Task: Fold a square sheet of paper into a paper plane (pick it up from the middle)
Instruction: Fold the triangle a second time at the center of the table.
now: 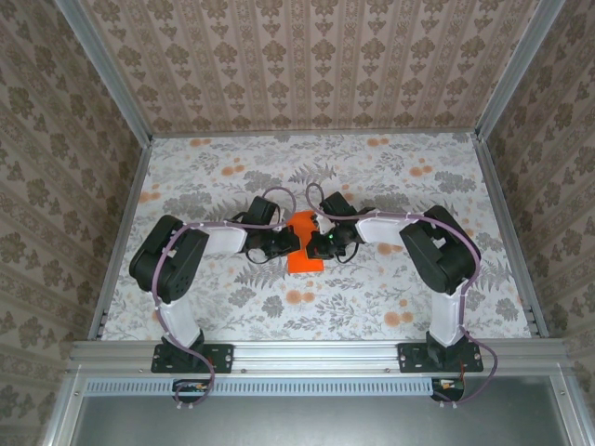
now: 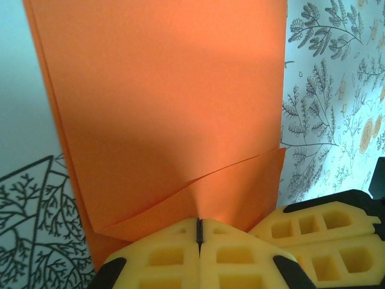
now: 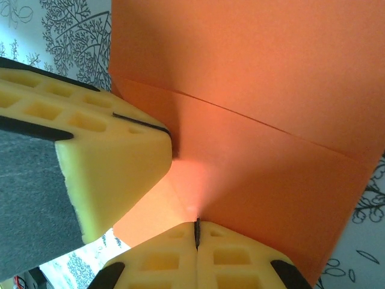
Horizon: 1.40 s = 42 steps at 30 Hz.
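Where the left claw [image 2: 198, 224] seemingly pinches, thin orange paper [image 2: 168, 102] — smooth, layered — bows.

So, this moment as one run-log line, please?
left gripper shut, tips on square sheet of paper | right gripper shut, tips on it | sheet partly folded, on table

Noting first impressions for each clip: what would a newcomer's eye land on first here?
The vivid orange paper, folded in layers, lies in the middle of the floral table. The left claw and right claw, both shut, crowd close together on it.
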Available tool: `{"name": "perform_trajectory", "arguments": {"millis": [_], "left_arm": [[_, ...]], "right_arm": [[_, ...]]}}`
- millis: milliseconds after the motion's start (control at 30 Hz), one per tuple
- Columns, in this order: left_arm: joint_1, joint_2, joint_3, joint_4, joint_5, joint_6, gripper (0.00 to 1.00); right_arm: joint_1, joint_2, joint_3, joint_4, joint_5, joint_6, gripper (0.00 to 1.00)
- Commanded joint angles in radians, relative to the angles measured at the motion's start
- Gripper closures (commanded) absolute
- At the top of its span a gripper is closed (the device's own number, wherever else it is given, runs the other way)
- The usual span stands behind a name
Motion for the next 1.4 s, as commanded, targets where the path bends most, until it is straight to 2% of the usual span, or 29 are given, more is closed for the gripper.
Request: {"name": "perform_trajectory", "arguments": {"millis": [0,333,533,600,667,833,900,1067,1233,1367], "left_arm": [[-0.003,0.048,-0.004,-0.132,-0.080,0.007,1.00],[0.003,0.051,-0.010,-0.131,-0.076,0.007,1.00],[0.000,0.024,0.043,-0.140,-0.051,0.044,1.00],[-0.001,0.003,0.071,-0.145,-0.041,0.050,0.92],[-0.001,-0.027,0.093,-0.142,-0.037,0.046,0.78],[0.007,-0.123,0.115,-0.195,-0.105,0.005,0.41],[0.014,-0.155,0.099,-0.206,-0.134,-0.006,0.32],[0.029,-0.224,0.036,-0.200,-0.177,-0.015,0.17],[0.031,-0.281,-0.025,-0.174,-0.195,-0.012,0.00],[0.031,-0.292,-0.048,-0.149,-0.181,-0.013,0.00]], "right_arm": [[-0.001,-0.006,-0.041,-0.038,-0.002,-0.023,0.97],[-0.046,-0.186,-0.300,-0.040,-0.040,-0.073,0.97],[-0.074,-0.317,-0.331,-0.015,-0.035,-0.040,0.97],[-0.078,-0.351,-0.312,0.013,-0.010,-0.010,0.95],[-0.086,-0.362,-0.291,0.051,0.009,0.024,0.89],[-0.106,-0.294,-0.224,0.130,0.026,0.074,0.66],[-0.109,-0.257,-0.198,0.155,0.024,0.075,0.57],[-0.116,-0.150,-0.122,0.198,-0.038,0.062,0.52],[-0.118,-0.076,-0.069,0.204,-0.088,0.026,0.52],[-0.119,-0.029,-0.045,0.215,-0.149,0.012,0.57]]}}
